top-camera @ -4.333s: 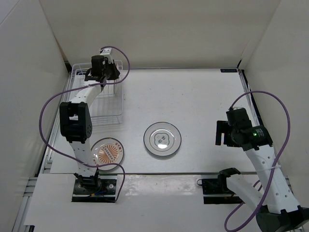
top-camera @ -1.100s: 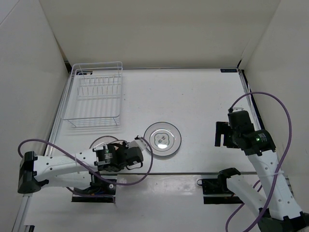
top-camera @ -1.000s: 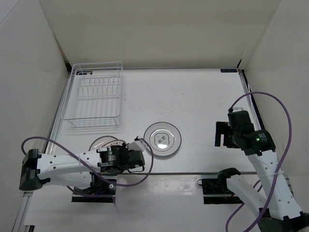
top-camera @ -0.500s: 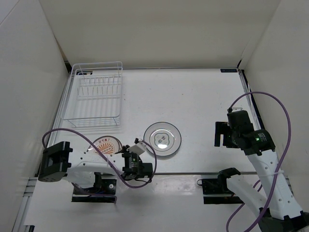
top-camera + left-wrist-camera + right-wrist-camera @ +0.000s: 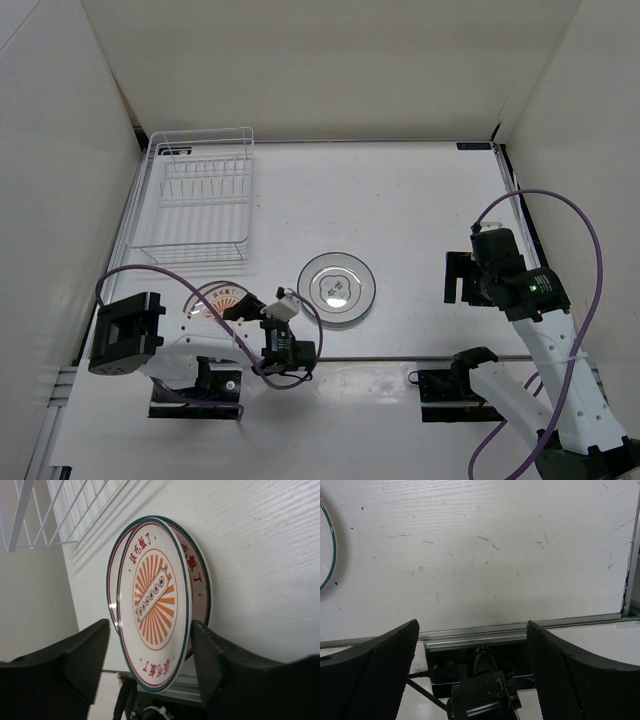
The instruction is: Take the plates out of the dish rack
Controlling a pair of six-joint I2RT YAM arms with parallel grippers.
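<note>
We see the white desk (image 5: 420,200) carrying everything. The rack (image 5: 200,204) sits in its far left corner, base down and open side up. Its long axis seems to run from far to near beside the left wall, and its row of tines crosses it from left to right.

The right arm (image 5: 545,330) rises at the desk's right side. The left arm (image 5: 190,345) lies folded low along the near edge, with its wrist reaching to the right.

The plates are on the desk, faces up, outside the rack. Being round, they have no long axis of their own. The white plate (image 5: 337,288) rests near the middle of the desk, towards the near edge. The orange plates (image 5: 222,298) are well apart from it on the left, between the rack and the near edge. They are stacked, the upper one tilted and shifted a little so that a crescent of the lower one shows. In the left wrist view the long bar at the upper plate's centre slants from lower left to upper right.

The left jaws stand apart and frame the stack, clamping nothing. The right jaws are spread wide over bare desk, with the white plate's dark rim at the left edge of their view.
</note>
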